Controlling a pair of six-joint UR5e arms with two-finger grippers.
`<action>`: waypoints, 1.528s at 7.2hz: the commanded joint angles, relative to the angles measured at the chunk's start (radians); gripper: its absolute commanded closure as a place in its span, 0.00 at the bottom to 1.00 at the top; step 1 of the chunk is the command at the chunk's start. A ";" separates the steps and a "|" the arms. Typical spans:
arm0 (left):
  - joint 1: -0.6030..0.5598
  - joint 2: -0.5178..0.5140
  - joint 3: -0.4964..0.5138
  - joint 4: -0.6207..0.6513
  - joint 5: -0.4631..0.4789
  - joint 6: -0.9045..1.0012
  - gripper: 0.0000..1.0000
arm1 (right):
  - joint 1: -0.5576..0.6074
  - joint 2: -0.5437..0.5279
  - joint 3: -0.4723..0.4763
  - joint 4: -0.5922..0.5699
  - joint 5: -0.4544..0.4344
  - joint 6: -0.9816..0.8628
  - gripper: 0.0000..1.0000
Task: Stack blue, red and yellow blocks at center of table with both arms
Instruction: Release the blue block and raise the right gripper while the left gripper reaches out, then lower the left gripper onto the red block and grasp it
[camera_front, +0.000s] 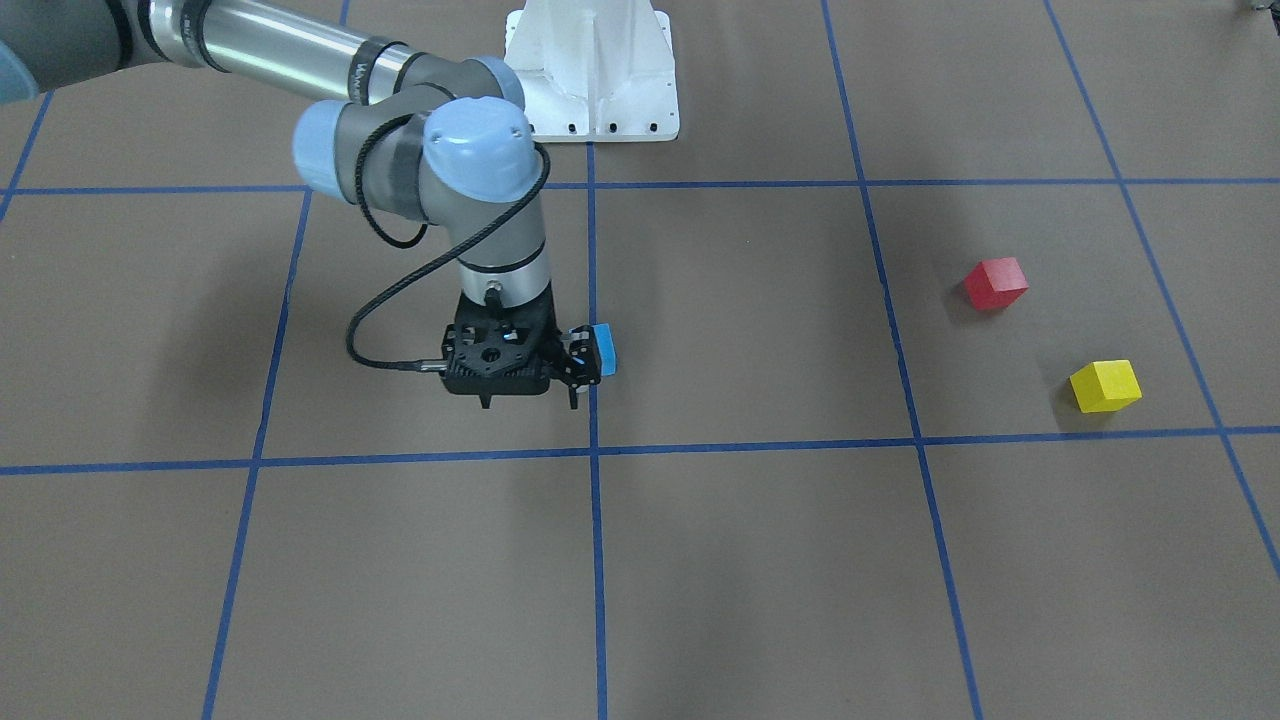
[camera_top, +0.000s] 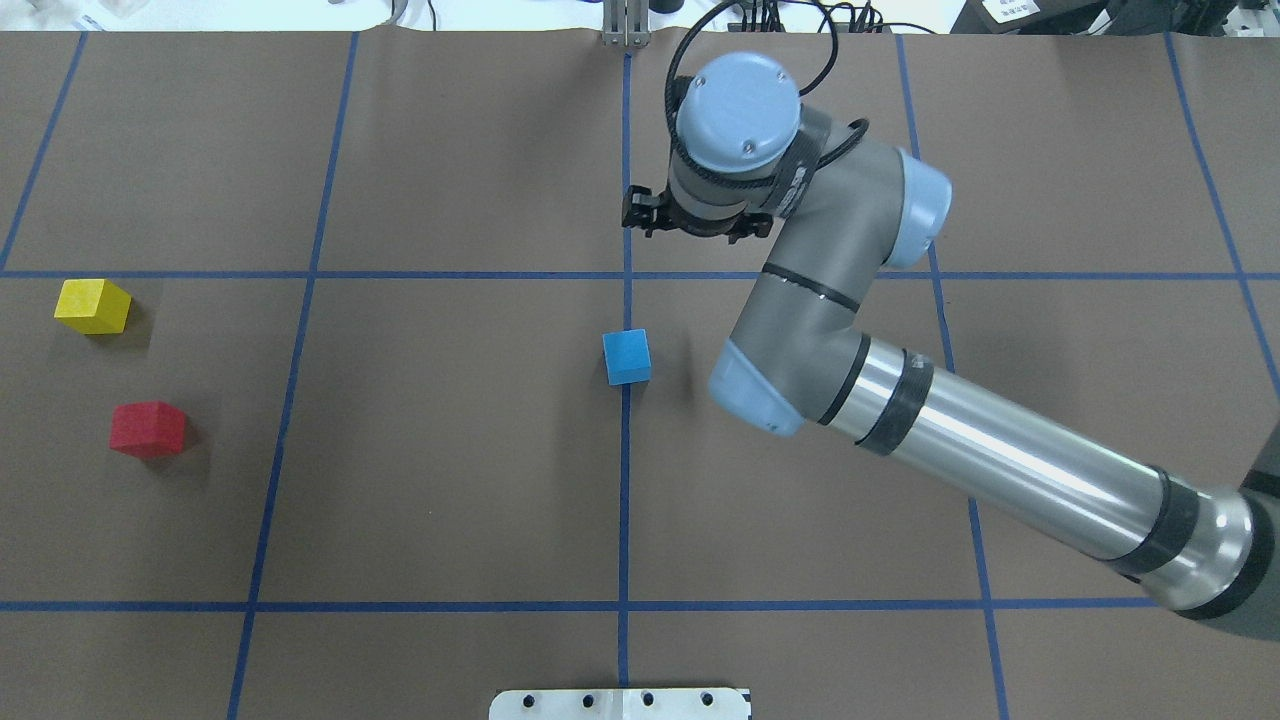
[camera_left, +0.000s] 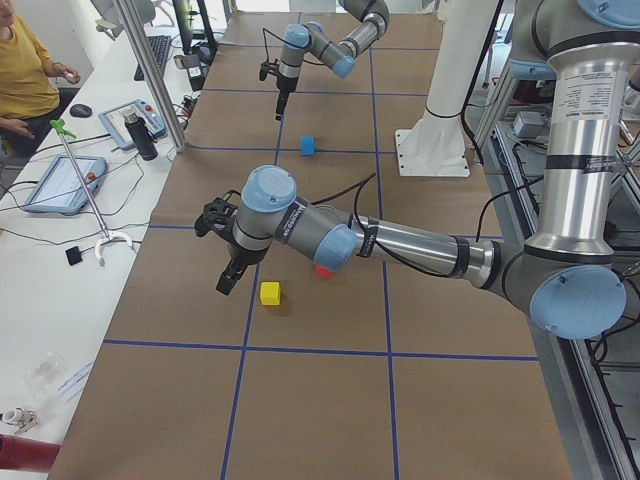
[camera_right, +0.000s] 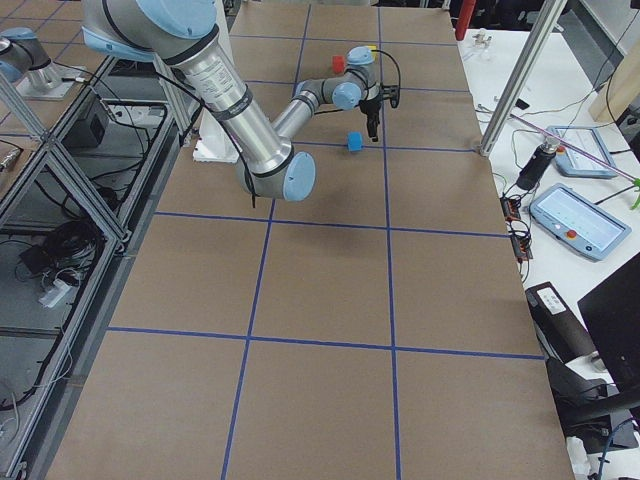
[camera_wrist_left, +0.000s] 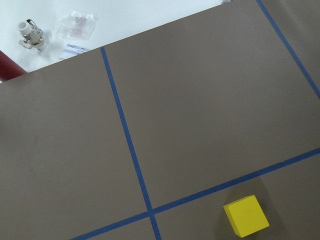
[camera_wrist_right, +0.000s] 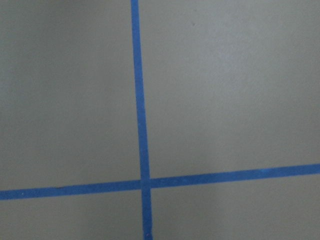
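A: Blue block (camera_top: 627, 357)?
B: On the centre tape line (camera_top: 625, 480); right gripper (camera_front: 583, 362) above that line, jaws apart, empty.
A: Others?
B: Red block (camera_top: 148, 428) and yellow block (camera_top: 92, 305) sit well left of it (left gripper (camera_left: 228, 280): can't tell).

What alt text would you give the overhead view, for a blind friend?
A small blue block sits alone on the centre tape line of a brown table gridded in blue tape. A large grey robot arm reaches in from the right, its tip above the table beyond the block, not touching it. A yellow block and red block lie far left.
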 joint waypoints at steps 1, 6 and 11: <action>0.138 0.001 -0.012 -0.049 0.001 -0.287 0.00 | 0.224 -0.168 0.131 -0.020 0.206 -0.291 0.01; 0.546 0.098 -0.014 -0.321 0.249 -0.895 0.00 | 0.633 -0.481 0.137 -0.018 0.494 -1.037 0.01; 0.766 0.165 -0.032 -0.326 0.349 -0.915 0.00 | 0.684 -0.580 0.143 -0.001 0.497 -1.162 0.01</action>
